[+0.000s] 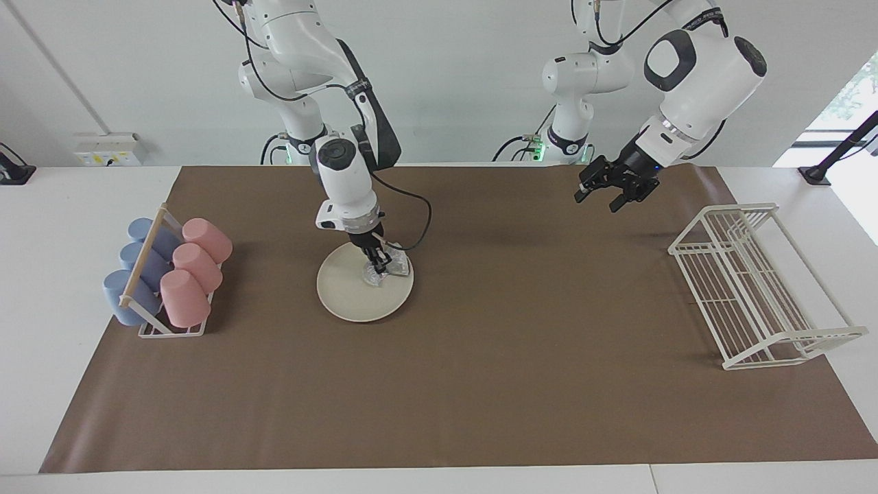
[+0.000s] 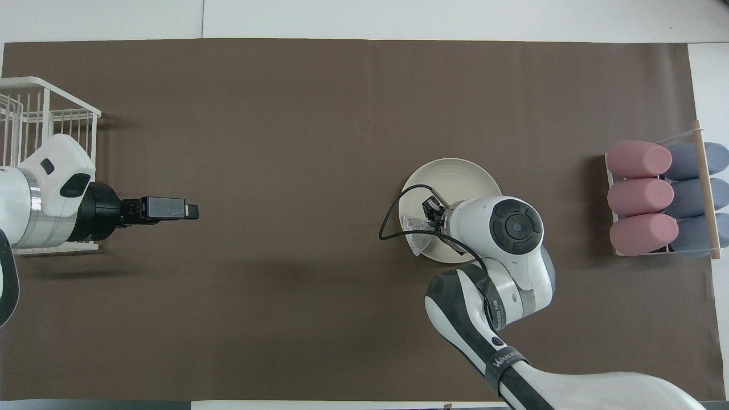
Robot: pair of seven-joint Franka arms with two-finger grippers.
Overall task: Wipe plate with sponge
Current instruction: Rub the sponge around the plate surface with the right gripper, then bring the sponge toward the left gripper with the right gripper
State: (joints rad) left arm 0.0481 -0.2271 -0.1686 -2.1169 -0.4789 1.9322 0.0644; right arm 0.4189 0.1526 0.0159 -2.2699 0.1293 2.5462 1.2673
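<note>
Facing view: close to the robots' edge of the brown mat (image 1: 480,384), the left gripper (image 1: 612,194) hangs in the air over bare mat, toward the left arm's end of the table. Its black fingers stand apart and hold nothing, and this arm waits. A little farther from the robots, the right gripper (image 1: 378,264) is down on the round, flat, cream-white plate (image 1: 346,291). Its fingers are pinched together on the small silvery, glittery soft sponge (image 1: 385,269). The sponge lies on the part of the plate that is nearest the robots and toward the left arm's end, and its corner reaches the plate's rim there. In the overhead view the sponge (image 2: 417,230) pokes out over that rim, while the right gripper (image 2: 430,212) and its white wrist cover much of the plate (image 2: 455,171). The plate sits flat on the mat, toward the right arm's end. Near that end's edge stands a white wire cup rack with a wooden bar (image 1: 147,264), holding three pink cups (image 1: 195,271) and three blue cups (image 1: 130,274) lying on their sides. At the mat's edge at the left arm's end, farther from the robots than the left gripper, stands a white wire dish rack (image 1: 754,288).
</note>
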